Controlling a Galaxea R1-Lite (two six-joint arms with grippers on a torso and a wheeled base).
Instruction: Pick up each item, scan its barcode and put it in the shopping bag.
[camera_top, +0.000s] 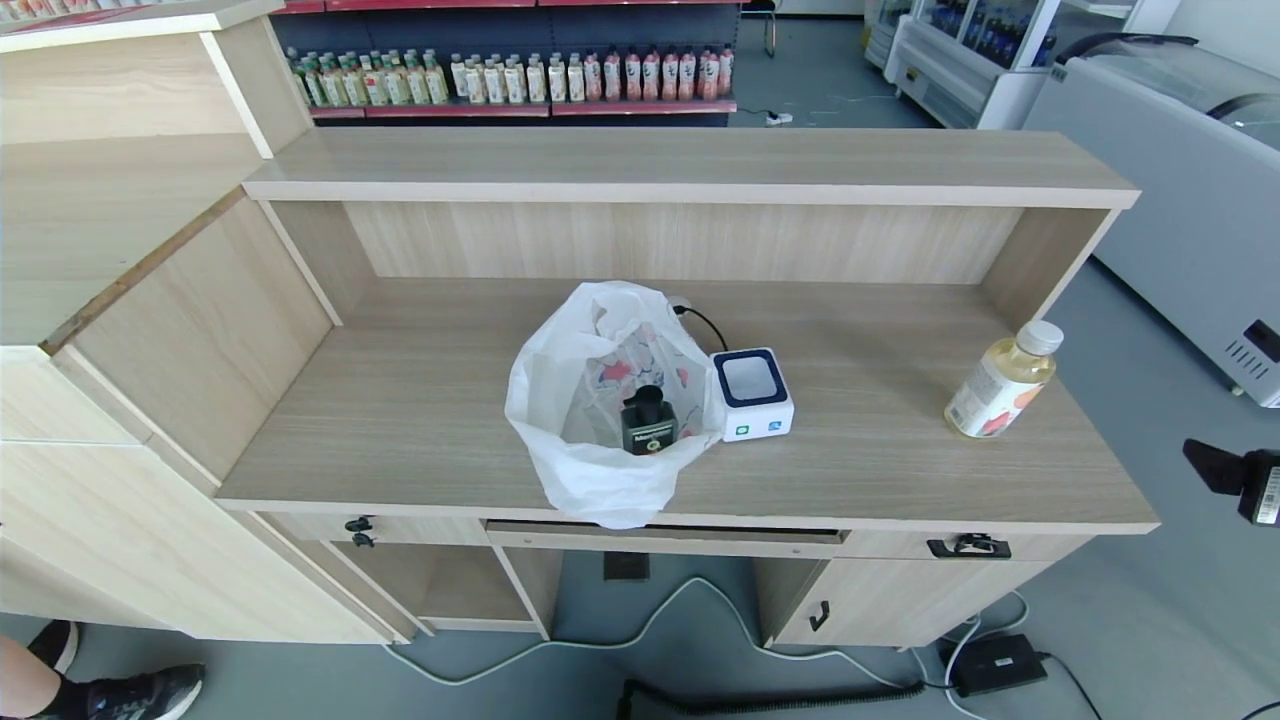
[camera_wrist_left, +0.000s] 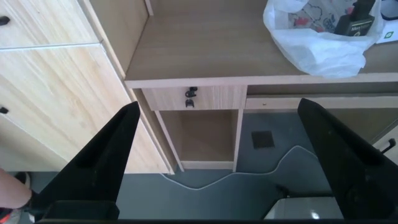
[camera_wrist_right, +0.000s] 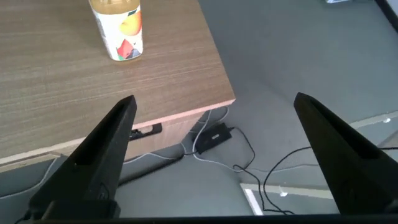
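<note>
Looking across the wooden counter (camera_top: 400, 400), you have a raised ledge (camera_top: 690, 165) overhanging its back. The white shopping bag (camera_top: 600, 470) stands open near the front edge. The juice bottle (camera_top: 1000, 385) stands upright near the right end, well apart from the bag. The white scanner (camera_top: 752, 393) sits just beside the bag, with a small dark bottle (camera_top: 650, 422) inside the bag. Your left gripper (camera_wrist_left: 219, 106) hangs spread wide and empty off the front left. Your right gripper (camera_wrist_right: 214, 98) gapes empty past the right front corner, near the juice bottle.

The head camera looks down over the counter (camera_top: 420, 400); the lower wrist cameras share its bag (camera_top: 545, 405) and bottle (camera_top: 1000, 388).
</note>
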